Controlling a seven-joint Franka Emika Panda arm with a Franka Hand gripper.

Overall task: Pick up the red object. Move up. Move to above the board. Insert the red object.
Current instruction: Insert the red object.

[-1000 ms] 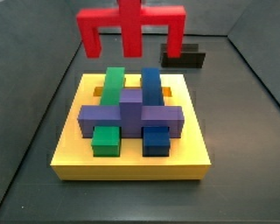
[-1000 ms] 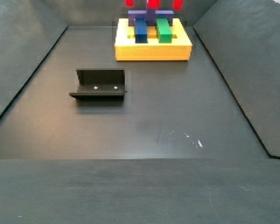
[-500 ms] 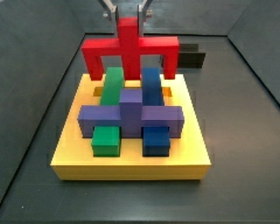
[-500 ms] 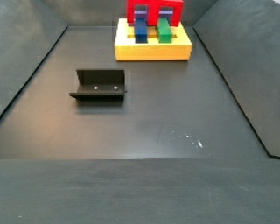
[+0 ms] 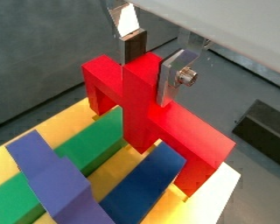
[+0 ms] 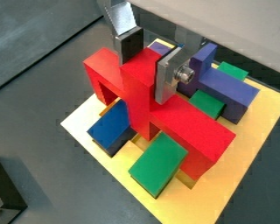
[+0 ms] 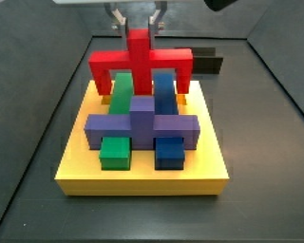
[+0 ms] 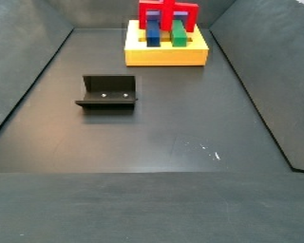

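Note:
The red object [image 7: 141, 63] is held just above the far end of the yellow board [image 7: 142, 177]. Its two legs straddle the long green block [image 7: 122, 90] and the long blue block [image 7: 162, 90]. The gripper [image 7: 138, 21] is directly above it, shut on the top of its central stem. Both wrist views show the fingers [image 5: 133, 48] [image 6: 129, 48] pressed on either side of the red stem [image 5: 140, 96] [image 6: 136, 96]. The purple cross block [image 7: 142, 124] lies nearer the front of the board. In a side view the red object [image 8: 167, 16] sits over the board [image 8: 167, 57].
The dark fixture [image 8: 107, 92] stands on the grey floor, well away from the board; it also shows behind the board [image 7: 208, 65] and in both wrist views [image 5: 265, 131] [image 6: 3, 188]. Grey walls enclose the floor.
The gripper has come down with the red object, from above the board's far end to low over the green and blue blocks.

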